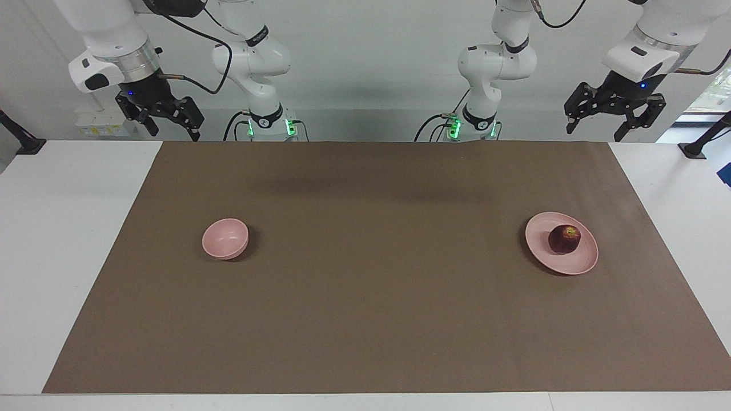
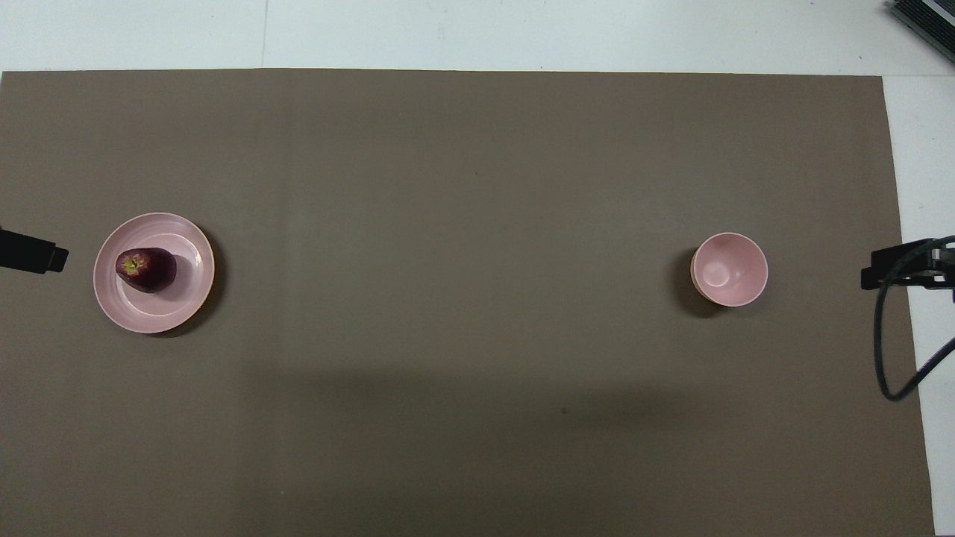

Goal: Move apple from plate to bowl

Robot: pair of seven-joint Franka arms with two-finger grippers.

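The apple (image 1: 564, 239) sits on the plate (image 1: 571, 264), toward the left arm's end of the table, its yellowish stem end showing from above and its body resting on the part of the plate that lies nearer that end of the table. The bowl (image 1: 225, 238) stands upright and empty toward the right arm's end, well apart from the plate, with a wide stretch of brown mat (image 1: 377, 274) between them — both dishes lie about the same way out from the robots. The left gripper (image 1: 597, 132) hangs raised above the table's edge at its own end, fingers spread apart with nothing between them. The right gripper (image 1: 175, 130) hangs raised above the table's edge at its end likewise — fingers parted and holding nothing. Both arms wait, drawn back by their bases, and neither gripper touches the apple, the plate or the bowl.
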